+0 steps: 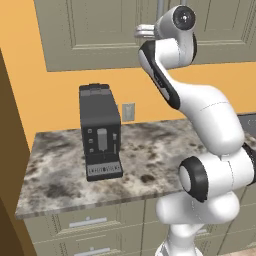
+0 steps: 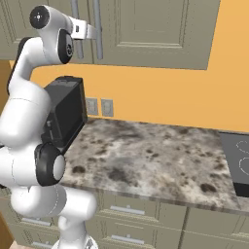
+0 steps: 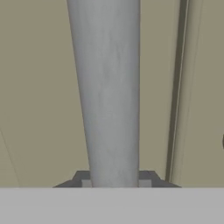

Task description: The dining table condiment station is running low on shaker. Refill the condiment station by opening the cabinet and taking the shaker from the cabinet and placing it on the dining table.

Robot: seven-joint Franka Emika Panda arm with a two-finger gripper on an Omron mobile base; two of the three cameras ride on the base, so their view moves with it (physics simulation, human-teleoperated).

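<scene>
On cabinet handle, tool clamped

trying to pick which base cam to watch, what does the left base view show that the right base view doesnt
Left base view alone: the coffee machine's front panel and one wall outlet beside it.

Right base view alone: two bar handles side by side on the cabinet, and a pair of outlets.

Both: the arm raised to the closed cabinet doors with the gripper at a handle, jaws shut on it, plus the mottled counter, the drawers under it and a dark cooktop at the counter's far end.
</scene>
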